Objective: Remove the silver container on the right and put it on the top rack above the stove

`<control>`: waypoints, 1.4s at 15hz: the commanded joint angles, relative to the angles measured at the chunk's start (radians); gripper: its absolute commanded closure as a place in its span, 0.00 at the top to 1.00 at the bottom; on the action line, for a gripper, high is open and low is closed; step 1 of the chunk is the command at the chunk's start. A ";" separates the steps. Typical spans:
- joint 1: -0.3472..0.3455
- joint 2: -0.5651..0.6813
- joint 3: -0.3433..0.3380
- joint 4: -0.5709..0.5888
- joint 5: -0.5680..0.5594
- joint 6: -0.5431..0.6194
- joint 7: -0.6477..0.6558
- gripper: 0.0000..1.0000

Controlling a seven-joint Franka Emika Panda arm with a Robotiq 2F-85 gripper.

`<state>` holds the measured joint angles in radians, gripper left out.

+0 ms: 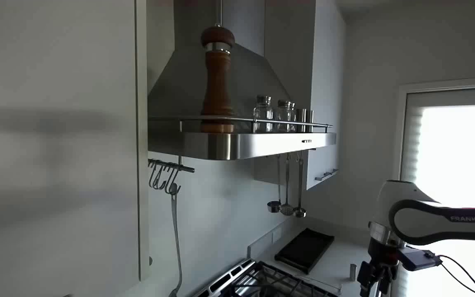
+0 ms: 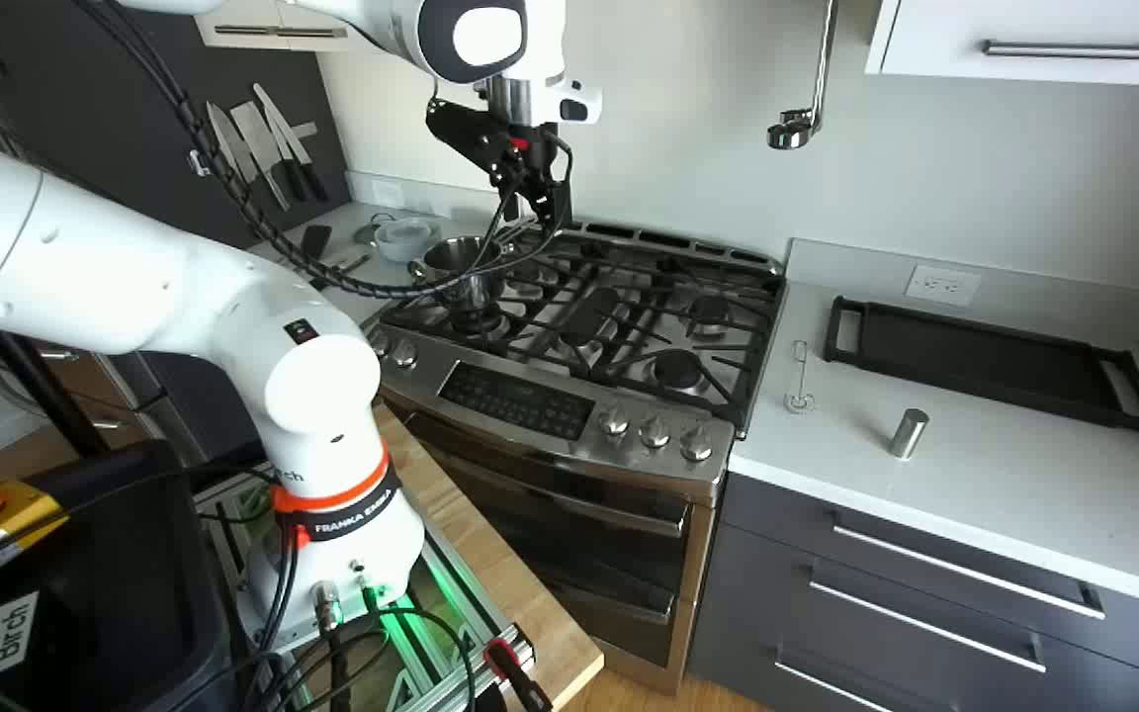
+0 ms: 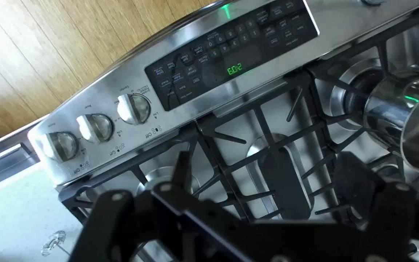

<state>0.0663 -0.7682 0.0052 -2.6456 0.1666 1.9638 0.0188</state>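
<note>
Currently, the claw is spread wide, nothing being gripped. Beneath it the stove is seen; on the counter, well apart from it, the silver container is placed.

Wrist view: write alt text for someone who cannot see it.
Black two-fingered gripper, open and empty, above a stainless-steel stove with black metal grates. A cylindrical steel pot stands on it at right; at lower left, a wire whisk lies on a white countertop.
</note>
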 commanded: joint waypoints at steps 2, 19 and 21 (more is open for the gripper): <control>-0.006 0.001 0.004 0.002 0.003 -0.003 -0.003 1.00; -0.217 0.263 -0.110 0.236 -0.250 0.014 -0.023 1.00; -0.233 0.331 -0.105 0.266 -0.304 0.053 -0.004 1.00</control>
<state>-0.1416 -0.5538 -0.1083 -2.4432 -0.0680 1.9821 -0.0025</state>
